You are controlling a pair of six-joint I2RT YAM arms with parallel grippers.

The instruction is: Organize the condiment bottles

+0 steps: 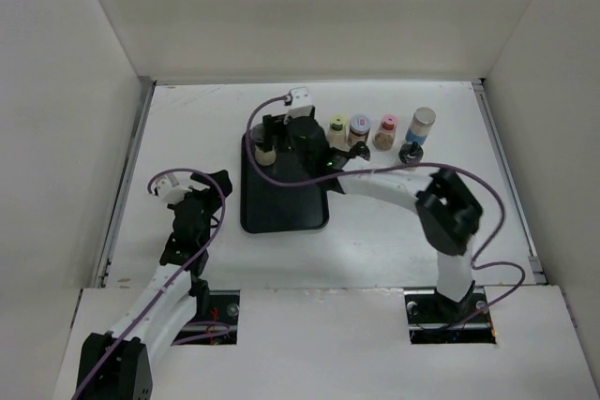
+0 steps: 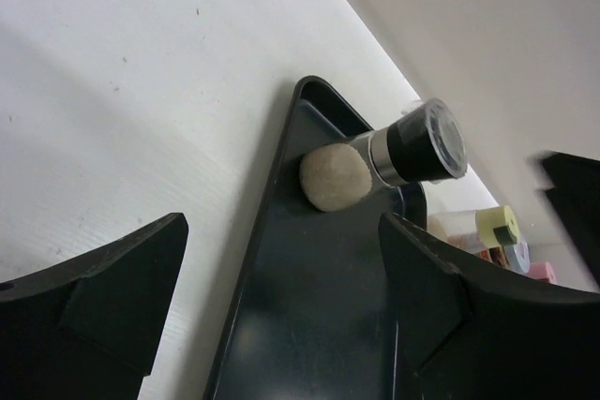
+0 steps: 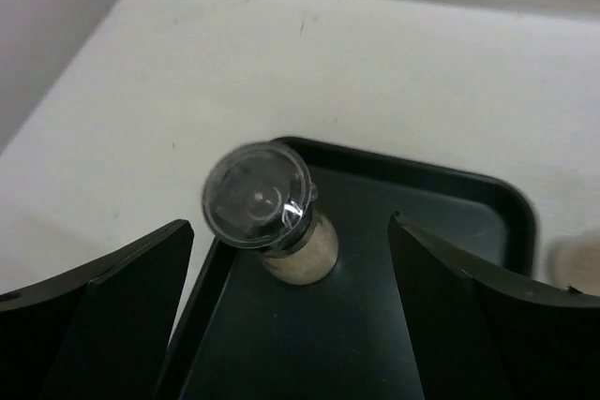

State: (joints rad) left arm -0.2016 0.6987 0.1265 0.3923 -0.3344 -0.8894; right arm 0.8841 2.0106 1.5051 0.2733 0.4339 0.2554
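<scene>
Here the right gripper (image 3: 291, 316) hangs over the far left corner of the black tray (image 1: 286, 208), jaws spread, nothing between them. Below it one dark-capped jar (image 3: 272, 213) stands upright in that corner, clear of both fingers. Left gripper (image 2: 281, 325) parted and empty, low beside the tray's left edge. Remaining jars line up right of the tray: yellow-capped, purple-capped, pink-capped (image 1: 386, 128), silver-capped (image 1: 423, 124).

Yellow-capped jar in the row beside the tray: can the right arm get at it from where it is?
Probably yes. The right gripper hangs open over the tray, next to the yellow-capped jar. That jar heads the row, with nothing between; only the purple-capped jar crowds its far side.
</scene>
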